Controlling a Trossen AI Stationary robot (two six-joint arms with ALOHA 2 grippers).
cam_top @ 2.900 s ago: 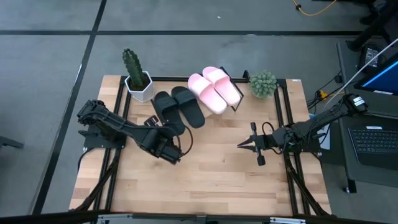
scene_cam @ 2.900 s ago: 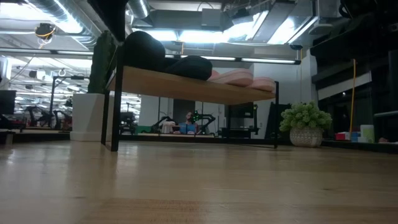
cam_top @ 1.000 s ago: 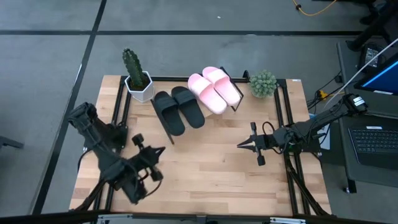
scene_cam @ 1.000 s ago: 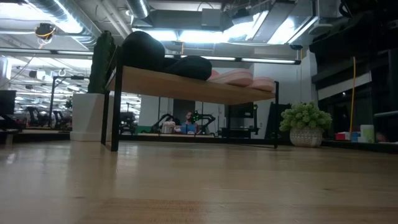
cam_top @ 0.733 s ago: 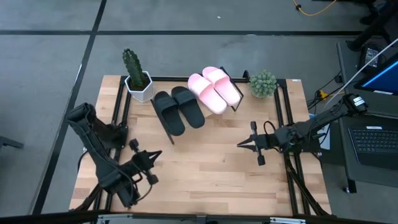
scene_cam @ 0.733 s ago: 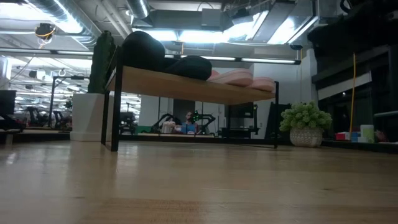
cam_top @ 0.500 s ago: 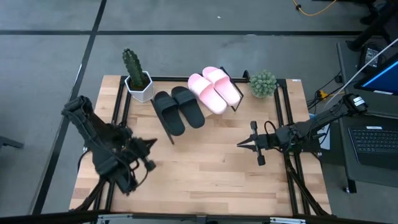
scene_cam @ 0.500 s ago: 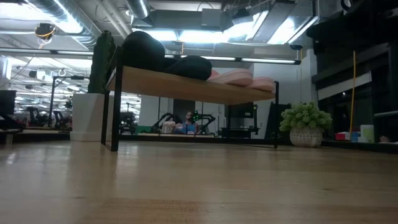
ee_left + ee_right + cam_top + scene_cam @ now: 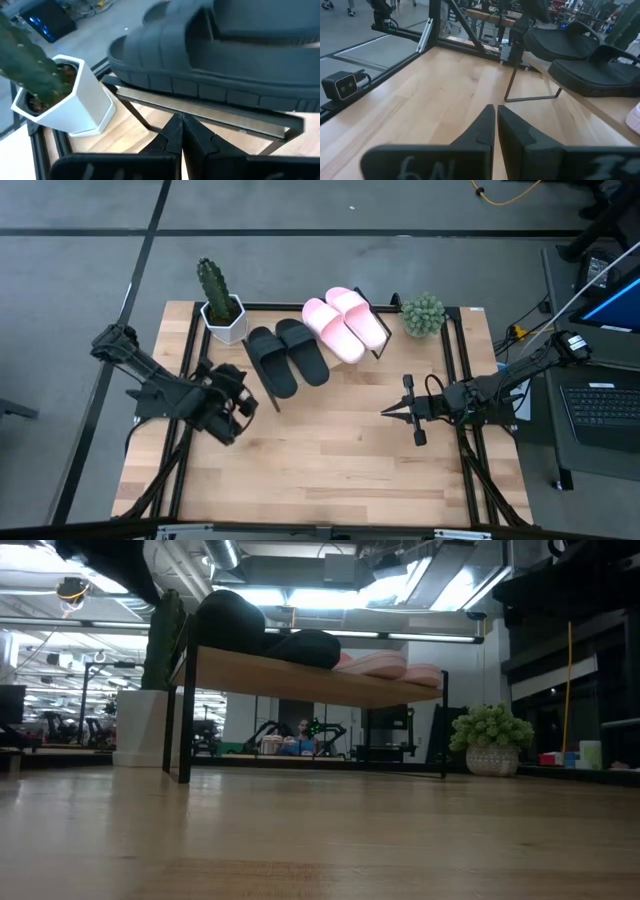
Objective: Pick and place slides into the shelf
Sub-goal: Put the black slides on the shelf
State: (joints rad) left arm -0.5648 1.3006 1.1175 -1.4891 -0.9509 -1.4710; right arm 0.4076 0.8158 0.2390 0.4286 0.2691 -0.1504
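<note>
**All four slides on the shelf**

High view: black slides and pink slides rest on the shelf. Left wrist view: left end effector clenched, empty; swinging could snag the shelf frame. Right wrist view: right end effector clenched, waiting

The only readable marking is a handwritten "6N" in pale strokes on the dark body of the right gripper, seen in the right wrist view. More pale strokes further along the same body are cut off and cannot be read. Nothing legible shows in the other views.
</note>
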